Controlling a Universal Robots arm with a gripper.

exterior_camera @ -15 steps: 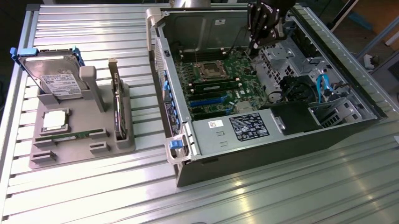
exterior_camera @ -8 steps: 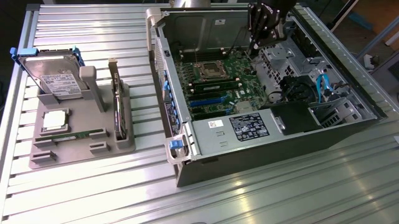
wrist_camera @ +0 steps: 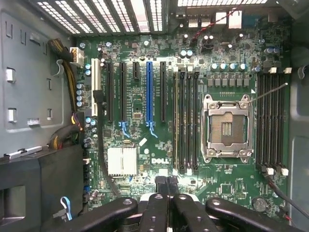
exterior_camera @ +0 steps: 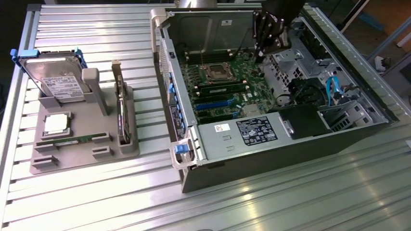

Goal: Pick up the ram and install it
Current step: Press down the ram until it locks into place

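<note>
The open computer case (exterior_camera: pixel 270 96) lies on the ribbed surface (exterior_camera: pixel 257 202), and the hand (wrist_camera: pixel 166 186) hangs inside it above the motherboard (wrist_camera: pixel 159 145). Its fingers (wrist_camera: pixel 161 186) are pressed together, holding nothing I can make out. The ram (exterior_camera: pixel 72 139) seems to lie well off to the side in the grey holder (exterior_camera: pixel 83 144) (a thin green strip, hard to be sure). The risk: the closed tips could strike the memory slots (wrist_camera: pixel 186 121) directly beneath.
</note>
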